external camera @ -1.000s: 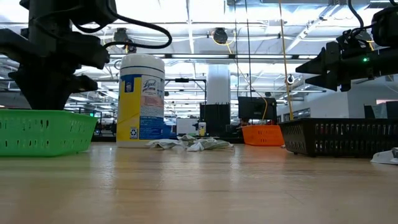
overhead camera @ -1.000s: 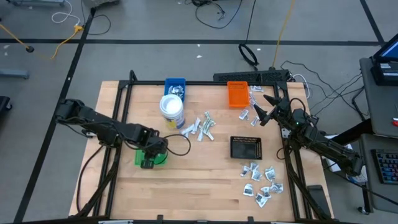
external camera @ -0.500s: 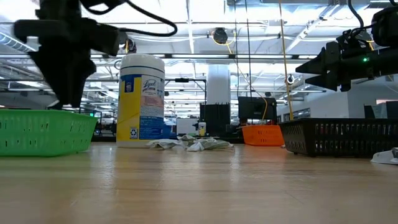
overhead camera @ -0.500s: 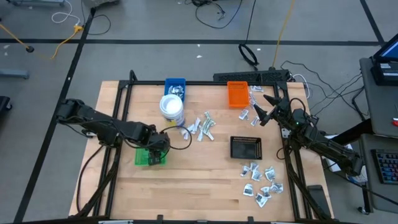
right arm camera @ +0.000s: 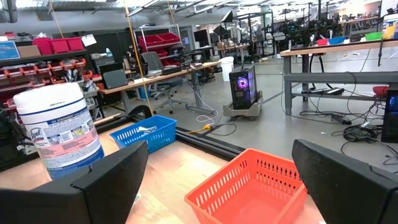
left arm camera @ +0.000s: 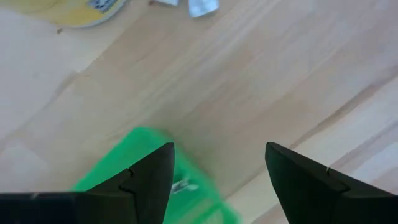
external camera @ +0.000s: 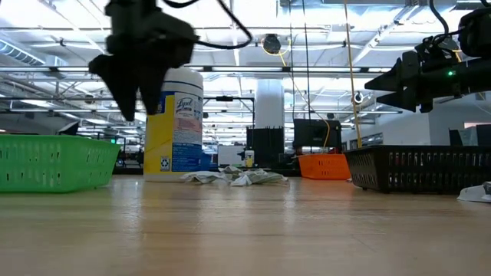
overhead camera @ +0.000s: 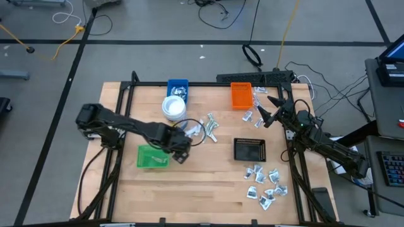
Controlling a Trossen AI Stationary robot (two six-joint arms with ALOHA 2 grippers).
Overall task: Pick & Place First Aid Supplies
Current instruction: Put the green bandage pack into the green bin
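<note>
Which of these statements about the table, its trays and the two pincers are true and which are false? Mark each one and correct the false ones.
1. The left pincer hangs open over bare wood beside the green tray. True.
2. The black tray is full of packets. False: it looks empty.
3. The white tub stands upright near the blue tray. True.
4. The right pincer grips a packet. False: it is open and holds nothing.
5. The orange tray sits at the table's near edge. False: it is at the far edge.
</note>
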